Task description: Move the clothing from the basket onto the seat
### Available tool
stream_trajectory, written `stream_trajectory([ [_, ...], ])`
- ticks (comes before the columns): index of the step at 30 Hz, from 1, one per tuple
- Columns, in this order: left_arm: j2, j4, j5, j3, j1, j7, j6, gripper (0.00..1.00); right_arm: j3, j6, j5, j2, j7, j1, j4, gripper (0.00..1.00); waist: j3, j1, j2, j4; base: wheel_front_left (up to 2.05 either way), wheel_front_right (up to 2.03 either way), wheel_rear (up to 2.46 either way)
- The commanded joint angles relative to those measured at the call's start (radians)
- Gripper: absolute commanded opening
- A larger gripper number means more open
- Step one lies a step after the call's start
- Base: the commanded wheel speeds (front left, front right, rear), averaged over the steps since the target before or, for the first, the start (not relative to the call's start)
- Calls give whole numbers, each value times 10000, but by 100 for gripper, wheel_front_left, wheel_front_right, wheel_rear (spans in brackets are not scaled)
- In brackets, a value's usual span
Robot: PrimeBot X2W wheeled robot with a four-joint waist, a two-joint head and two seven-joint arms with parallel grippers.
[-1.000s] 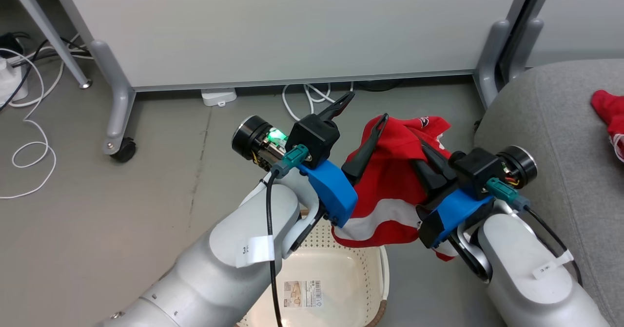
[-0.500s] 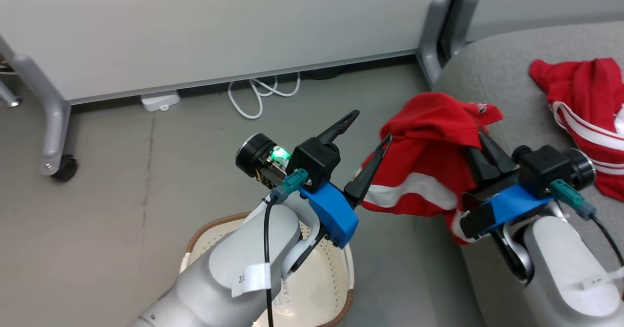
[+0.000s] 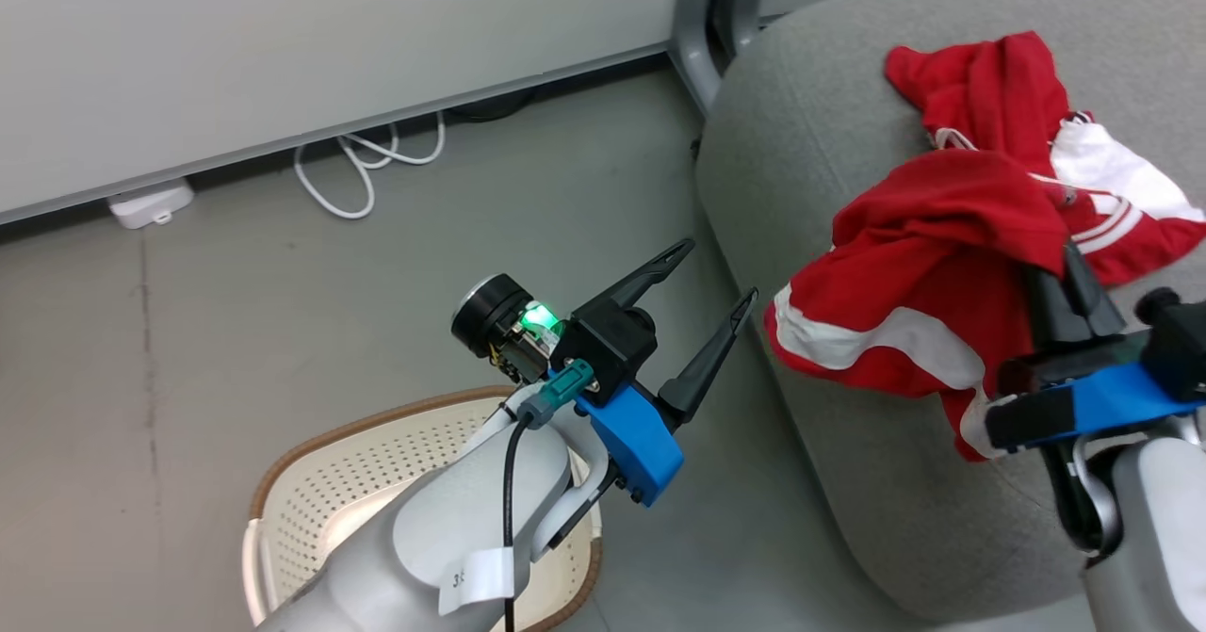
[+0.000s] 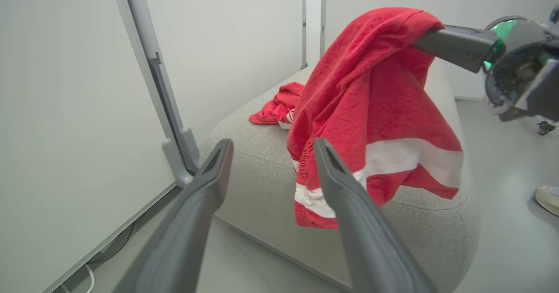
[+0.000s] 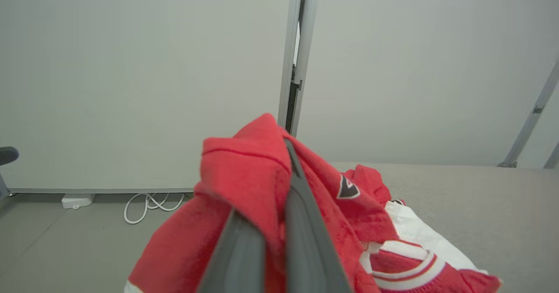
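Note:
A red garment (image 3: 923,274) with a white band hangs from my right gripper (image 3: 1069,265), which is shut on its top fold, over the near left edge of the grey seat (image 3: 801,142). In the right wrist view the cloth (image 5: 244,184) drapes over both fingers (image 5: 301,240). My left gripper (image 3: 720,269) stands open and holds nothing, left of the garment (image 4: 371,109) and apart from it. Another red and white garment (image 3: 999,95) lies on the seat behind. The cream basket (image 3: 330,462) sits on the floor at lower left, partly hidden by my left forearm.
White partition panels stand behind, with a grey post foot (image 3: 697,57) beside the seat. Loose white cable (image 3: 358,166) and a white power block (image 3: 151,203) lie on the floor along the panel. A shoe (image 4: 548,197) shows at the right edge of the left wrist view.
The head camera has swung to the right. My right gripper has carried the garment away from the left gripper's finger and over the seat's edge. The left gripper stays open.

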Motion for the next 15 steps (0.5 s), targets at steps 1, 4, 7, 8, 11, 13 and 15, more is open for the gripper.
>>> stream_trajectory([
  [1, 39, -27, 59, 39, 105, -41, 19, 100, -108, 1, -59, 20, -7, 161, -72, 0, 153, 0, 0, -218, 0, 0, 0],
  [4, 21, -80, 194, 14, 129, -41, -39, 100, -574, 1, -92, 34, -7, 392, -245, 0, 246, 0, 0, -415, 0, 0, 0],
  [7, -34, -82, 295, -54, 137, -38, -87, 100, -966, 1, -158, 58, -7, 652, -367, 0, 322, 0, 0, -541, 0, 0, 0],
  [8, -43, -80, 315, -63, 130, -37, -94, 100, -1061, 1, -175, 94, -7, 752, -404, 0, 342, 0, 0, -575, 0, 0, 0],
  [11, -76, -44, 408, -61, 101, -36, -126, 100, -1274, 1, -172, 124, -7, 920, -465, 0, 402, 0, 0, -657, 0, 0, 0],
  [13, -85, -6, 452, -23, 89, -36, -149, 100, -1289, 1, -208, 179, -7, 972, -514, 0, 420, 0, 0, -705, 0, 0, 0],
  [15, -96, 18, 480, 14, 58, -36, -151, 100, -1290, 1, -259, 197, -7, 984, -540, 0, 430, 0, 0, -738, 0, 0, 0],
])
